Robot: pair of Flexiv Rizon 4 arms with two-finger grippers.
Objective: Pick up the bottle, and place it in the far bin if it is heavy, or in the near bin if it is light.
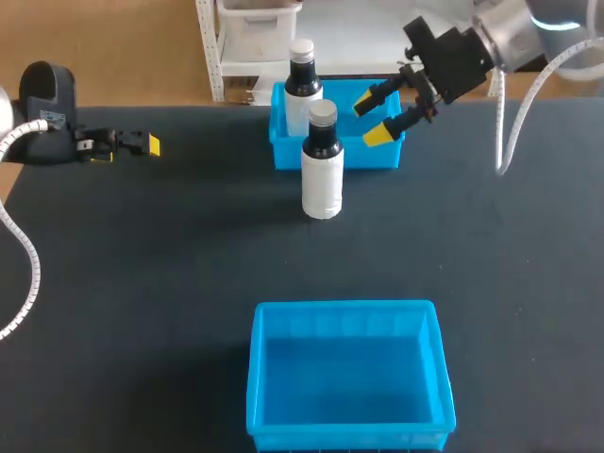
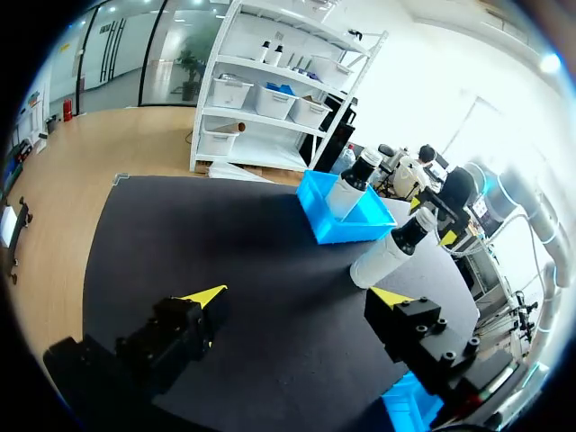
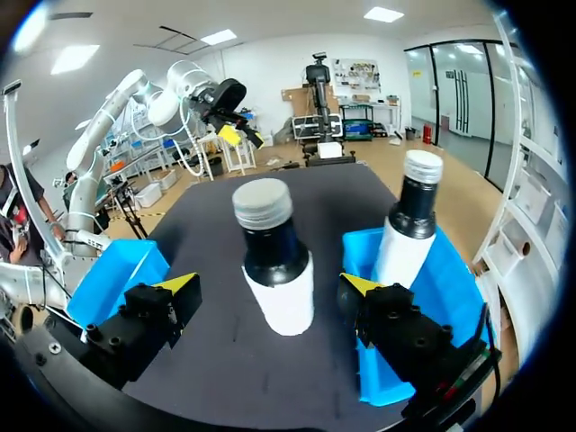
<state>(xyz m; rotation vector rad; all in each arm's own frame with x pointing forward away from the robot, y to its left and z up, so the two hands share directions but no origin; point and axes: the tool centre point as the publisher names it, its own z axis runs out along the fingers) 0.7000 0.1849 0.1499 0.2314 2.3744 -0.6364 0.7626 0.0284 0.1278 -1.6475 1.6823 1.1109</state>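
A white bottle point(image 1: 321, 160) with a black neck and grey cap stands upright on the dark table, just in front of the far blue bin point(image 1: 377, 156). My right gripper point(image 1: 377, 115) hangs open above that bin, to the right of and behind the bottle, not touching it. In the right wrist view the bottle point(image 3: 288, 306) stands ahead of the open right gripper point(image 3: 268, 285). My left gripper point(image 1: 142, 143) is at the far left of the table, open and holding nothing. Its fingers point(image 2: 202, 297) stand wide apart, with the bottle point(image 2: 391, 252) far ahead.
A second bottle point(image 1: 302, 85) with a white cap stands inside the far bin. The near blue bin point(image 1: 344, 307) sits at the table's front middle with nothing in it. Bare dark tabletop lies between the two bins and on both sides.
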